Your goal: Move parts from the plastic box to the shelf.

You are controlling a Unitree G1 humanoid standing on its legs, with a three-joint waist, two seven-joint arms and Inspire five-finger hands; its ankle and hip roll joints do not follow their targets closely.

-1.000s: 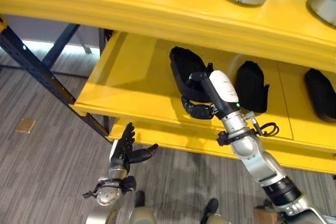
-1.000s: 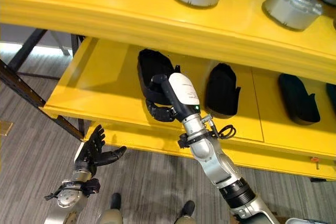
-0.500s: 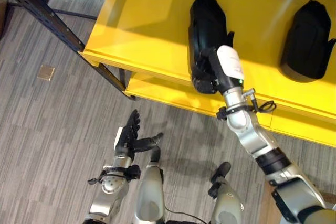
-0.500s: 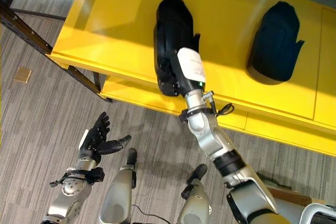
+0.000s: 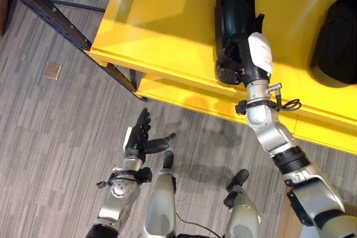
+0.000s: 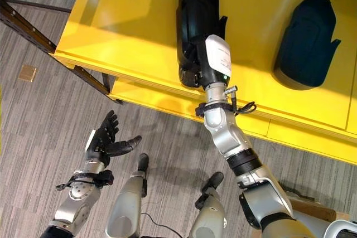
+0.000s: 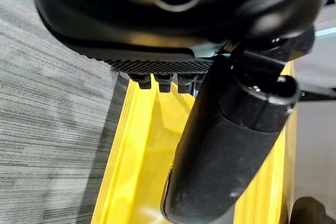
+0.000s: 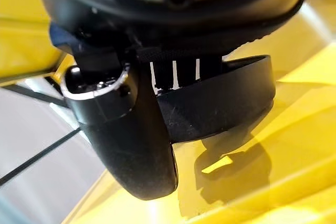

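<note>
Right hand (image 6: 192,71), fingers curled round the part (image 6: 196,15) at upper centre, should release only once it rests flat on the shelf (image 6: 122,32).

**Hidden and cut off**

The right hand (image 5: 231,71) holds the near end of a black part (image 5: 233,12) above the yellow shelf (image 5: 156,32); only its fingertips are hidden against the part. The picture's right edge cuts off a second black part (image 5: 336,43). The shelf runs off the top edge.
</note>
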